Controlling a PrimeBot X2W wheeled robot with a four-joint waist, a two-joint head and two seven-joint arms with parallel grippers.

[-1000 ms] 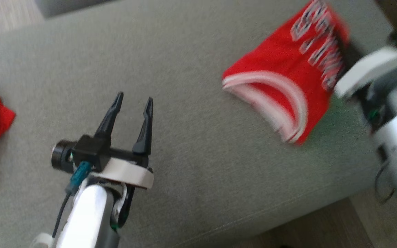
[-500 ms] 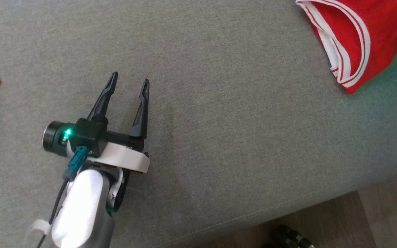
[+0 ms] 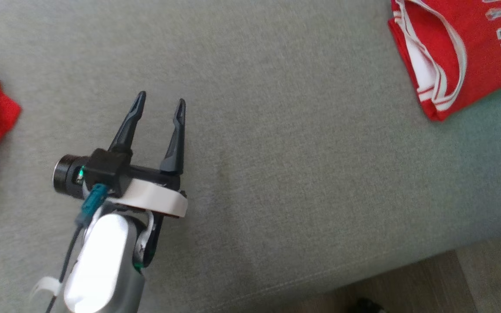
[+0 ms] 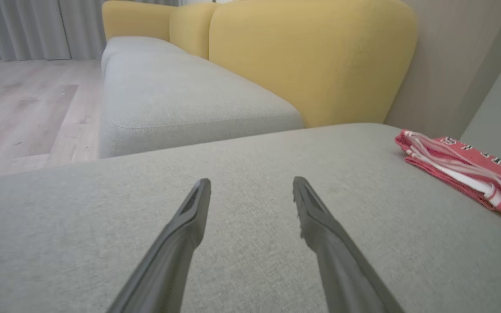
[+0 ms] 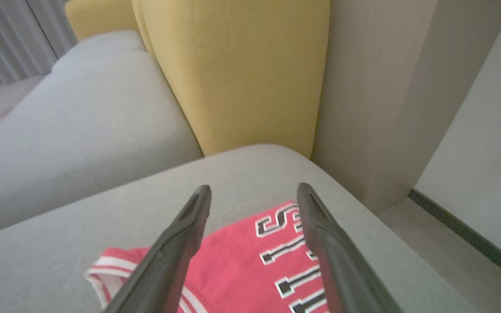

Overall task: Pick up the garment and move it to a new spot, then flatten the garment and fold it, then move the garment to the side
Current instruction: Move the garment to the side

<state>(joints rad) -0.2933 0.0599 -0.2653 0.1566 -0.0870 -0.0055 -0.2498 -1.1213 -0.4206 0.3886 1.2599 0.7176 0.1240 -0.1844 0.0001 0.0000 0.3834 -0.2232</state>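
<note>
Folded red jersey (image 3: 450,65) lay near the far right corner of the grey sofa seat (image 3: 298,174). Right pincer (image 5: 254,188) hovered over it, fingers apart. Left pincer (image 3: 161,98), also apart, was well clear.

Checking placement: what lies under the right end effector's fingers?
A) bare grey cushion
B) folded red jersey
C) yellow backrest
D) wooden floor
B: the right wrist view shows the red jersey, lettering up, on the grey cushion beneath the open right end effector.
</note>
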